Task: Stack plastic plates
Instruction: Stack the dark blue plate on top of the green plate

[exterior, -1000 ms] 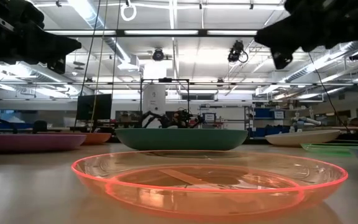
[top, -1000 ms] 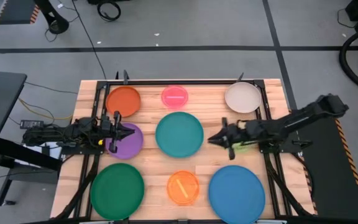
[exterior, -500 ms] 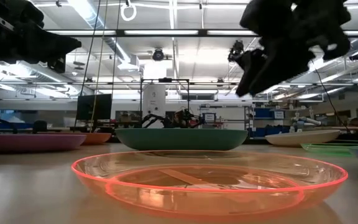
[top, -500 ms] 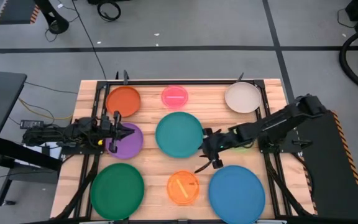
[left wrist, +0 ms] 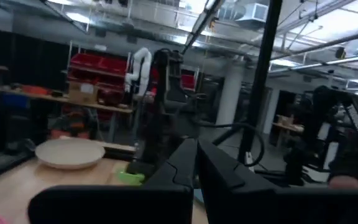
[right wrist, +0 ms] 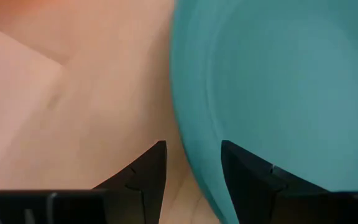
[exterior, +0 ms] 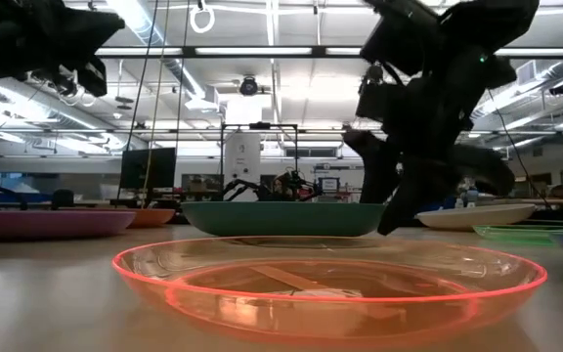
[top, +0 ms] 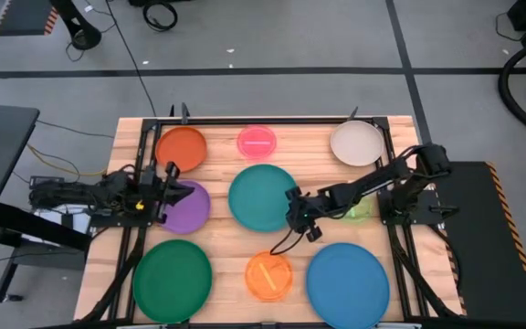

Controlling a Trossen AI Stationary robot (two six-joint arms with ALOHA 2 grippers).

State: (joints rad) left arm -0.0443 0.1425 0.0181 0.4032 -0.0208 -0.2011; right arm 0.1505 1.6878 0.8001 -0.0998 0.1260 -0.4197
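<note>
Nine plates lie flat on the wooden table. In the far row are the orange-red plate (top: pixel 182 148), the pink plate (top: pixel 257 141) and the beige plate (top: pixel 356 143). The purple plate (top: pixel 190 210), teal plate (top: pixel 258 196) and small green plate (top: pixel 360 211) make the middle row. Nearest are the large green plate (top: pixel 173 279), the small orange plate (top: pixel 268 275) and the blue plate (top: pixel 348 284). My right gripper (top: pixel 298 219) (right wrist: pixel 192 165) points down, open, with one finger on either side of the teal plate's right rim (right wrist: pixel 178 140). My left gripper (top: pixel 186 193) (left wrist: pixel 196 168) hovers shut over the purple plate.
My right arm (top: pixel 373 187) reaches across the small green plate and hides part of it. A black frame rail (top: pixel 398 247) runs along the table's right side and another (top: pixel 135 238) along its left. Bare wood (top: pixel 226 242) shows between the plates.
My right gripper has swung from above the small green plate toward the table's left. It has tipped from level to pointing down and has come down at the teal plate's right rim. My left gripper has risen slightly over the purple plate. No plate has moved.
</note>
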